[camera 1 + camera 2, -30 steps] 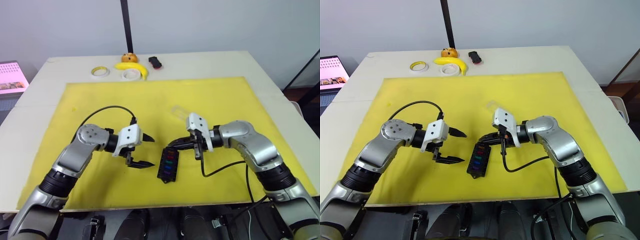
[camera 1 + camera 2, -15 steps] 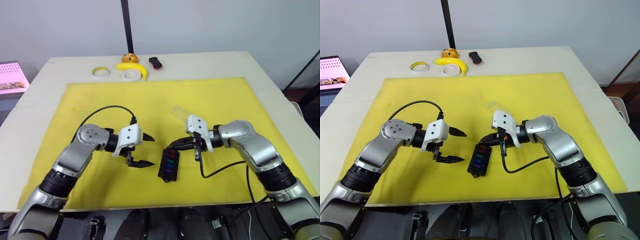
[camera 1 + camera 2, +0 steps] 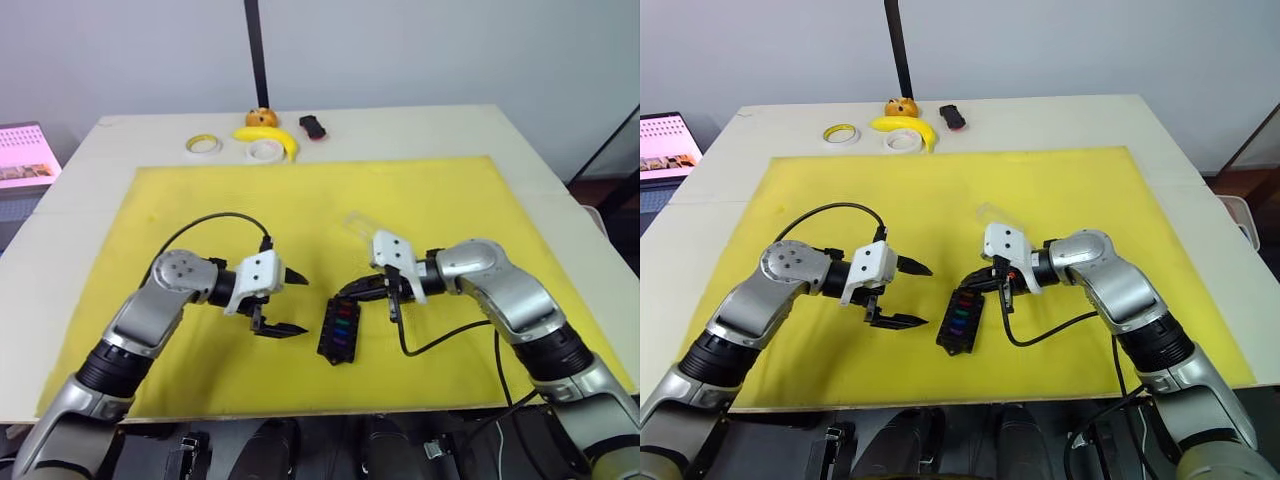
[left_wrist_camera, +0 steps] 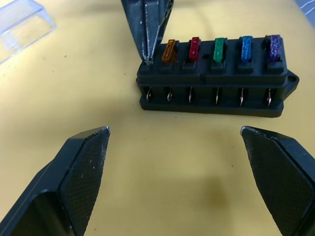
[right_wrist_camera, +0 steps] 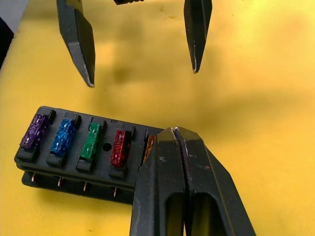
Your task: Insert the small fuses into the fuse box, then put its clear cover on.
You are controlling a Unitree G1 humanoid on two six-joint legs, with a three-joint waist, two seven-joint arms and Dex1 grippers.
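Now the right gripper [image 4: 149,44], pinched tight, is still pressing at the fuse box [image 3: 338,330] end slot, barely moving (five small fuses [image 4: 218,49] sitting in). Beside the box, the left gripper [image 3: 286,301] is waiting wide apart, and the clear cover [image 4: 22,27] is lying behind the box.

Both arms are bent in toward the middle. Left claw [image 3: 288,301] hangs wide open, right claw [image 3: 352,291] looks pinched shut, tips angled down, I think.

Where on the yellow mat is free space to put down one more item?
The yellow mat is bare behind the clear cover and beyond each arm's outer side. Crowded: the middle, where the left gripper, fuse box and right gripper sit close.
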